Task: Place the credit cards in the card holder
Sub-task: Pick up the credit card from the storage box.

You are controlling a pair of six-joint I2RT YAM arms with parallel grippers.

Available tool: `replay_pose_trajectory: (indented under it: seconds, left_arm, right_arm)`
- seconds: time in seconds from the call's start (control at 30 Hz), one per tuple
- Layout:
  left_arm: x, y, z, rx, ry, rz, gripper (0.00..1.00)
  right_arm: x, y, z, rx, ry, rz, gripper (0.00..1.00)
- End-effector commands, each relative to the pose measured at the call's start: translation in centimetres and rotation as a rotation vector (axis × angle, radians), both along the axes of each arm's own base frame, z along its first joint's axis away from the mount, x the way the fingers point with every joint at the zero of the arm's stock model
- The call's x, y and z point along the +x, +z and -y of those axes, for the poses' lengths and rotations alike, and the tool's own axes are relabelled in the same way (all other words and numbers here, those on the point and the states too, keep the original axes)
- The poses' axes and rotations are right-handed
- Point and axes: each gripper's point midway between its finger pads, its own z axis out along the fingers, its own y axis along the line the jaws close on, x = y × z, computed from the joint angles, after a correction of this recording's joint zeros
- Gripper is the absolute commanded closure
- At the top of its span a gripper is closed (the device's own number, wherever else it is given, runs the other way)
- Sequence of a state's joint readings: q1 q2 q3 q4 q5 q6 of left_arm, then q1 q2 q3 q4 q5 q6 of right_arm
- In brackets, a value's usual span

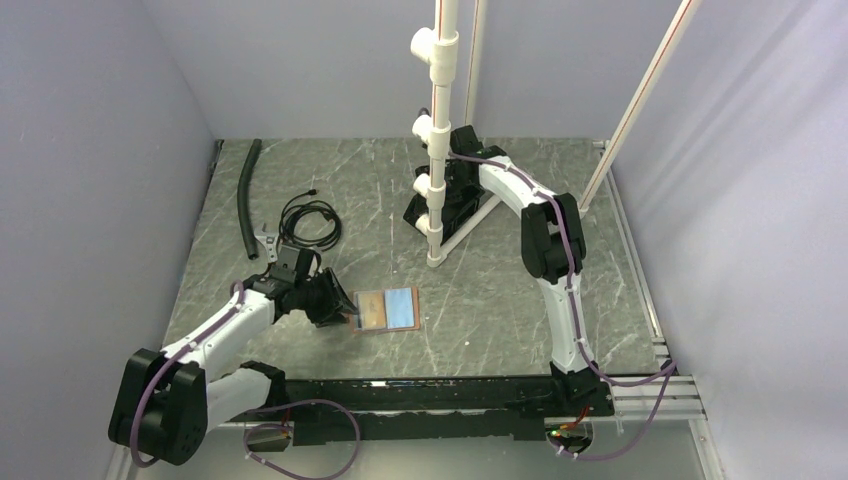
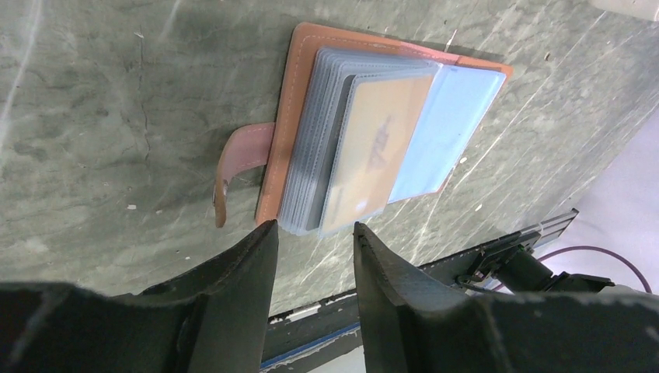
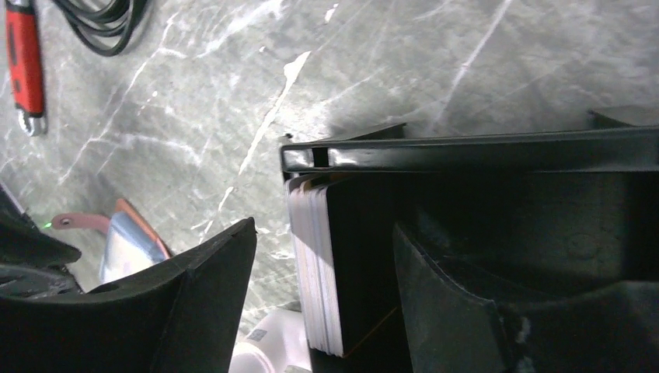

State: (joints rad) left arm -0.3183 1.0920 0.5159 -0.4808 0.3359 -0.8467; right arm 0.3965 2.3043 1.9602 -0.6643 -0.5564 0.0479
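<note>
The holder (image 2: 291, 124) lies open and flat on the table. Its tab (image 2: 242, 159) sticks out toward the left claw (image 2: 311, 233), which waits just beside that edge. The jaws of this claw stand apart with nothing between them.

On the holder, a gold card (image 2: 381, 148) sits in the top one of the glossy sleeves (image 2: 322, 132), and a blue card (image 2: 451, 124) lies on the other panel.

The rest of the cards (image 3: 315, 264) stand on edge as a tight pack in a black box (image 3: 466, 151), well apart from the holder, on its far side. The right claw (image 3: 325, 225) is at this box. Its jaws are apart, one on each side of the pack, and I see no contact yet.

I think the cards are light, stiff and smooth, so they slip easily and several may come up together. It looks best to pinch one outer card on its flat faces near the free upper edge. The sleeves look thin and slippery, so the holder may slide unless the left claw presses on the leather near the tab.
</note>
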Motion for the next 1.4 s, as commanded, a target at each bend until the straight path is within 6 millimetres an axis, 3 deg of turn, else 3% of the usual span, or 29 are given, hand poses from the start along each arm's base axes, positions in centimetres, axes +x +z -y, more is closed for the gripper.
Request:
replay_pose_trajectory:
  seconds: [0.0,0.27,0.6,0.9,1.17,1.37]
  left_arm:
    - [0.6,1.1,0.4,-0.012,-0.029,0.041,0.54]
    - [0.7,1.2,0.5,-0.014,-0.035,0.043,0.54]
    - [0.8,1.1,0.6,-0.018,-0.040,0.041,0.54]
    - [0.7,0.9,0.6,-0.019,-0.039,0.037,0.54]
    - [0.6,0.9,0.6,-0.019,-0.037,0.039,0.54]
    - [0.6,0.8,0.7,-0.025,-0.036,0.038,0.54]
  right_arm:
    - [-1.2,2.6,-1.2,0.082,0.069,0.018,0.35]
    - [-1.4,3.3,-0.9,0.133,0.069,0.001,0.61]
    - [-1.1,4.4,-0.4,0.153,0.058,0.022,0.74]
    - [-1.2,5.3,-0.6,0.178,0.069,0.034,0.94]
    - [0.1,6.1,0.1,0.127,0.017,0.100,1.00]
    - [1.9,8.8,0.9,0.096,-0.070,0.198,1.00]
